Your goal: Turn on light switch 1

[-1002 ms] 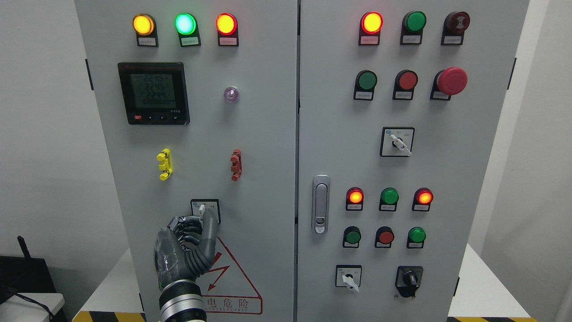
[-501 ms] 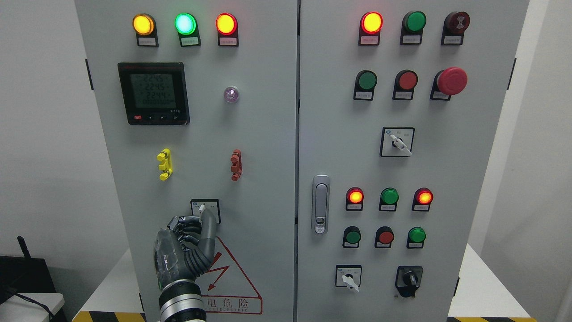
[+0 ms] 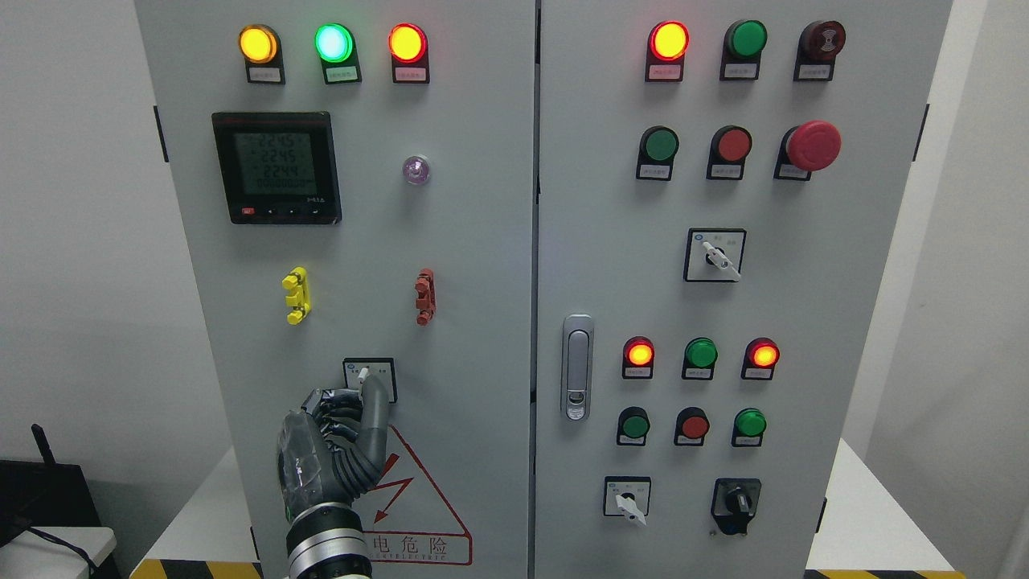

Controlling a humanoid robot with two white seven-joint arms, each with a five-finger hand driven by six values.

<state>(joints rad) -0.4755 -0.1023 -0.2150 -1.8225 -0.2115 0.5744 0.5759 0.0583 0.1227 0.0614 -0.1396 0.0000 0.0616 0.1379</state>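
A small rotary selector switch point(image 3: 366, 372) with a white knob sits in a black-framed plate on the lower part of the grey cabinet's left door point(image 3: 466, 265). My left hand point(image 3: 354, 418) comes up from the bottom edge and is at this switch. Its fingers point(image 3: 375, 400) are curled, with the fingertips closed on the knob's lower part and covering the plate's lower half. The knob's white tip points up and slightly left. The right arm is out of view.
The left door carries three lit lamps point(image 3: 331, 43), a digital meter point(image 3: 276, 167), yellow point(image 3: 297, 295) and red point(image 3: 424, 297) clips and a warning triangle point(image 3: 418, 498). The right door has a handle point(image 3: 576, 367), lamps, buttons, a red emergency button point(image 3: 812, 145) and more selector switches point(image 3: 714, 256).
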